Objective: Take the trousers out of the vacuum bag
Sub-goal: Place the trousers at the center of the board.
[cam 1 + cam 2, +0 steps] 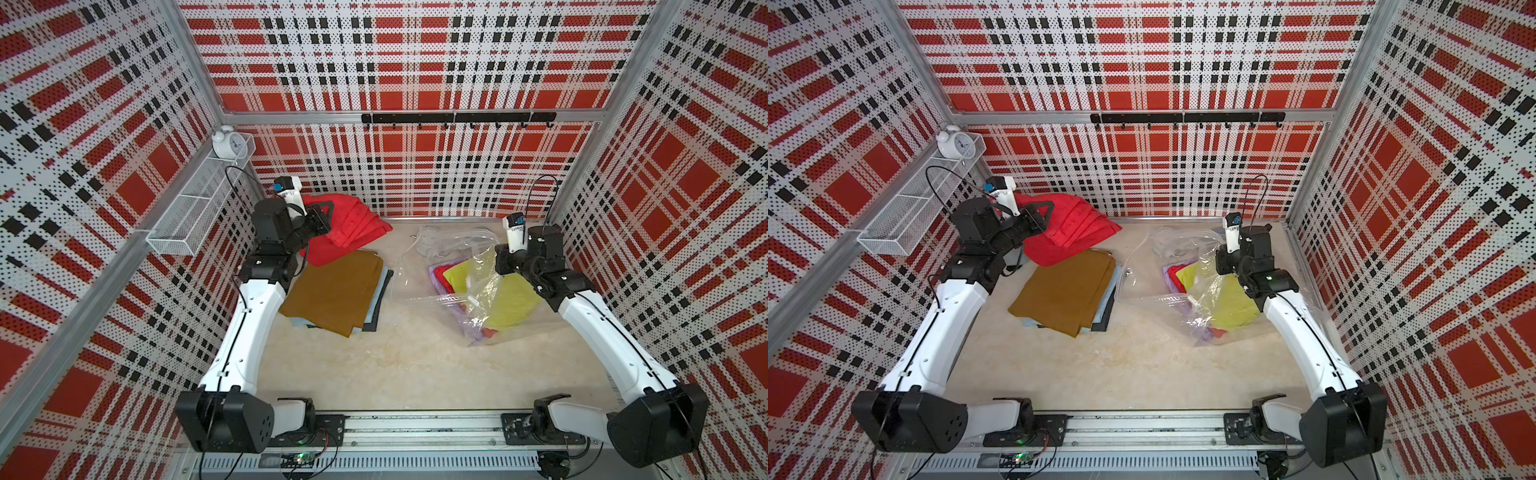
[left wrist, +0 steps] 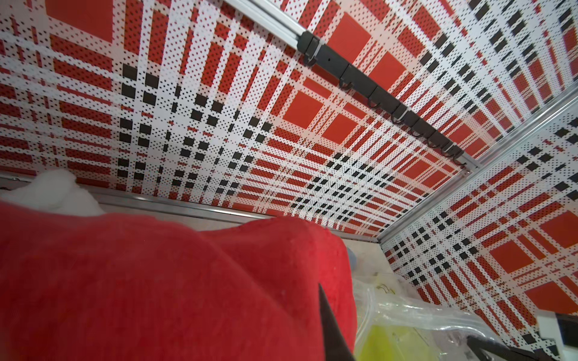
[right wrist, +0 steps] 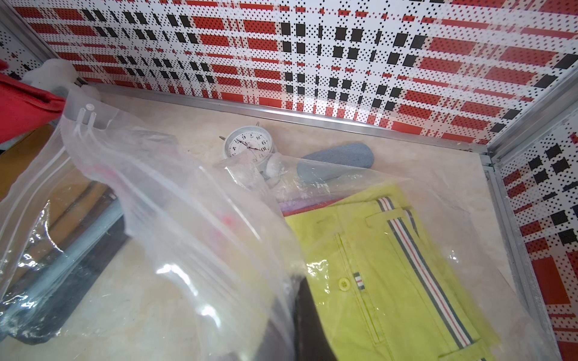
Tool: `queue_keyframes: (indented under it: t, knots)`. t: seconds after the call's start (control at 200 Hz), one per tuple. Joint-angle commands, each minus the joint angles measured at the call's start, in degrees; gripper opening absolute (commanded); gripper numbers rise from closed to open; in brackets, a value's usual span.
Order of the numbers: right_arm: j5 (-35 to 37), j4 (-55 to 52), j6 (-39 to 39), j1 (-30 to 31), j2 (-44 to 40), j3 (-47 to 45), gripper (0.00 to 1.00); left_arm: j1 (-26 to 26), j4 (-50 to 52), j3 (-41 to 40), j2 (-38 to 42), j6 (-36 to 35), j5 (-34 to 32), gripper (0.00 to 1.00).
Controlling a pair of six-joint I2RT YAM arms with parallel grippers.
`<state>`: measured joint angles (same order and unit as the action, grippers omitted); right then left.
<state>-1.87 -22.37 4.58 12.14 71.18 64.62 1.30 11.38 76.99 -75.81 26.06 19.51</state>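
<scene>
Left gripper (image 1: 324,216) is clamping on the red trousers (image 1: 357,232) and holding them up over the far left part of the table (image 1: 415,374). The cloth is hanging in pleats, with its lower folds sagging toward the pile below. Right gripper (image 3: 291,325) is pinching together on the upper film of the vacuum bag (image 3: 150,193), which is tenting up from the tabletop toward the fingers.

In both top views the bag is lying crumpled across the right half of the table. The yellow-green trousers (image 3: 391,265) are resting folded inside it, showing a striped waistband, with lilac and red cloth peeking out beneath them. Outside the bag, to its left, the mustard-brown trousers (image 1: 332,291) are topping a flat stack, with light blue and charcoal-black edges showing underneath. In the right wrist view a white alarm clock (image 3: 248,145) is sitting on the table behind the bag, near the back wall and partly under the film. A blue-grey oblong object (image 3: 337,159) is lying just beside it.
</scene>
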Motion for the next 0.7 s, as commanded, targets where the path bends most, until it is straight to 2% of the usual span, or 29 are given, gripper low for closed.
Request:
queue_keyframes:
  t: [0.0,0.135,0.401,0.691]
  knots:
    - [0.55,1.26,0.52,-0.70,0.60,0.16,0.00,-0.69,-8.01,0.27,-0.43,-2.49,0.48,0.00]
    - [0.46,1.21,0.45,-0.93,0.99,0.06,0.00,-1.01,-8.34,0.90,-2.46,-4.00,0.81,0.00]
    - [0.52,0.28,0.08,-0.98,1.56,0.85,0.00,-3.23,-8.08,5.54,-9.30,-7.94,6.29,0.00]
    - [0.98,-0.37,0.08,-1.33,1.90,1.58,0.00,-5.61,-5.33,13.63,-17.05,-9.56,10.92,0.00]
